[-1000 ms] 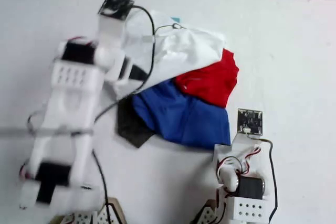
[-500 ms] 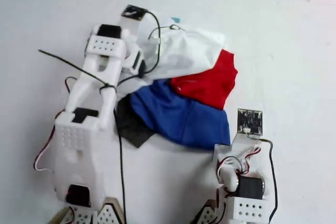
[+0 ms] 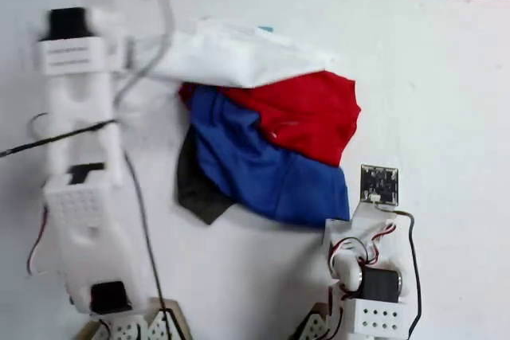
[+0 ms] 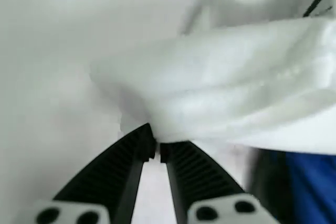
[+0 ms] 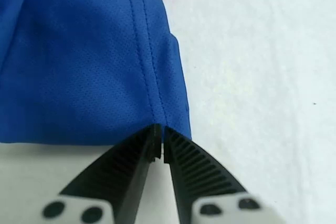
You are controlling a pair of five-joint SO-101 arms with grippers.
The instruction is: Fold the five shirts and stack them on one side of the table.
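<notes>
Pulling the white shirt point(image 3: 239, 57) sideways off the pile.
The left gripper point(image 4: 156, 148) has its fingers clamped on the white shirt's edge. Since a second ago its arm has swung left, uncovering more of the red shirt point(image 3: 307, 113) and blue shirt point(image 3: 263, 169) mid-worktop point(image 3: 446, 77). The right gripper point(image 5: 160, 132), fingers together, sits unmoved at the blue hem.

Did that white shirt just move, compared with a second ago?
Yes. The white shirt has been dragged left, away from the still right arm, uncovering more of the red shirt.
</notes>
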